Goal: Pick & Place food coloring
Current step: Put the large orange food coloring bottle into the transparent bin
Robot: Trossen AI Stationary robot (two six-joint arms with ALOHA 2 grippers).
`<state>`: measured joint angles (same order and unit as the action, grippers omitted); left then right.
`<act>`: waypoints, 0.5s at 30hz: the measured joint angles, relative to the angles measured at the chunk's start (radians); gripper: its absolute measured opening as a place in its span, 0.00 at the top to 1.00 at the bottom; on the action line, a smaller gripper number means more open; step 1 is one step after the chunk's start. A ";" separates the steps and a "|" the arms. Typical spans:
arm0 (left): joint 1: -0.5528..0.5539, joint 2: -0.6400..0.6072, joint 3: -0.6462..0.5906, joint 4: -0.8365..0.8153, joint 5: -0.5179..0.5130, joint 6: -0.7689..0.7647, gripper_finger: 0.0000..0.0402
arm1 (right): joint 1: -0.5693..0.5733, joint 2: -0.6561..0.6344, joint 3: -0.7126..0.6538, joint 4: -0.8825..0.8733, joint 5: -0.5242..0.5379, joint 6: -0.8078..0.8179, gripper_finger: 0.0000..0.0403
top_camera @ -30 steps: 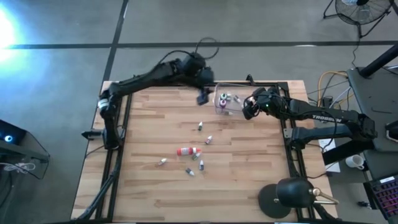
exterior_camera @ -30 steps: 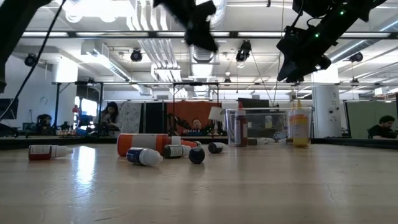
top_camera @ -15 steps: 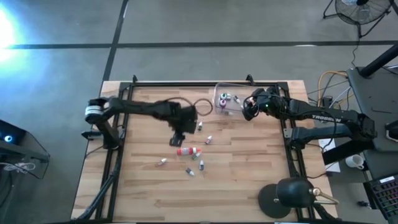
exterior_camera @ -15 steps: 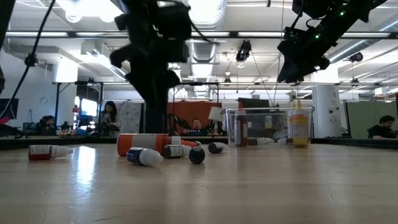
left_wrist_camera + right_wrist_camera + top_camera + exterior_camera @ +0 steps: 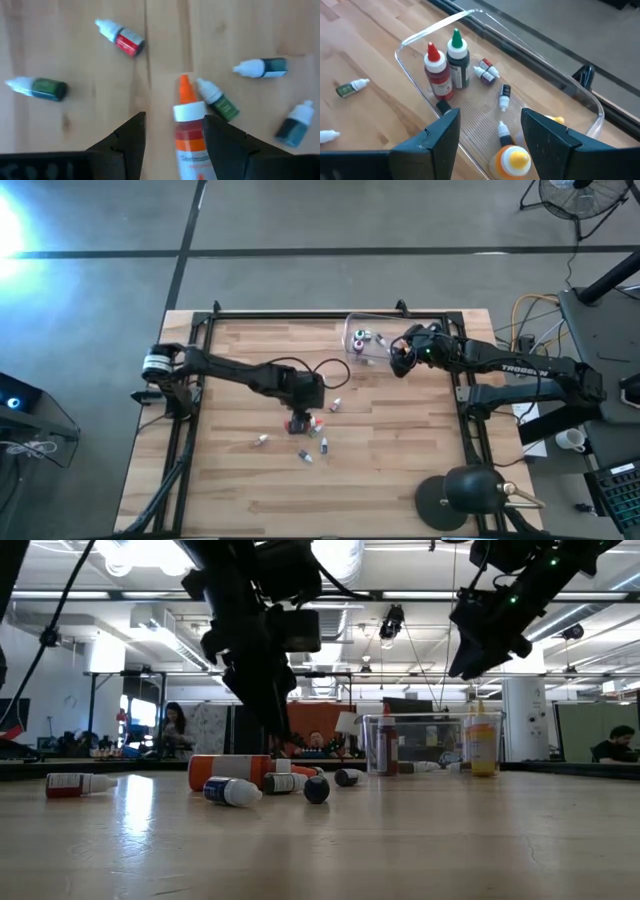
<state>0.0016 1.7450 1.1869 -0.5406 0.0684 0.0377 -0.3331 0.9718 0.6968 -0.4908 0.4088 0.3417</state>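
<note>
A large orange-capped food coloring bottle (image 5: pixel 190 135) lies on its side mid-table (image 5: pixel 303 423). My left gripper (image 5: pixel 175 120) is open low over it, one finger on either side, and I cannot tell whether they touch. Small dropper bottles lie around: a red one (image 5: pixel 122 40), green ones (image 5: pixel 42 87) (image 5: pixel 220 102), a teal one (image 5: pixel 262 67). My right gripper (image 5: pixel 490 114) hovers open above the clear box (image 5: pixel 362 345), which holds upright red (image 5: pixel 437 72) and green (image 5: pixel 457 57) bottles, a yellow one (image 5: pixel 512 160) and tiny ones.
More small bottles lie scattered on the wood near the middle (image 5: pixel 322 383) (image 5: pixel 261 440) (image 5: pixel 304 455). A black desk lamp (image 5: pixel 470 495) stands at the table's near right corner. A black rail frames the table (image 5: pixel 300 315). People sit in the room beyond (image 5: pixel 175 725).
My left arm has swung from the far edge beside the clear box toward the table's middle and come down over the orange bottle. The bottles on the table have not moved.
</note>
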 joint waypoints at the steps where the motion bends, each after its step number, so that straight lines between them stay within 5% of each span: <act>1: -0.005 0.008 0.002 0.000 0.000 -0.020 0.58 | 0.000 0.000 0.000 -0.006 0.000 0.000 0.50; 15: -0.056 0.098 0.002 0.054 -0.056 -0.173 0.58 | 0.002 0.000 -0.001 -0.010 -0.021 0.000 0.50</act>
<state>-0.0544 1.8425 1.1885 -0.4866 0.0127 -0.1350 -0.3313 0.9718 0.6961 -0.5007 0.3874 0.3416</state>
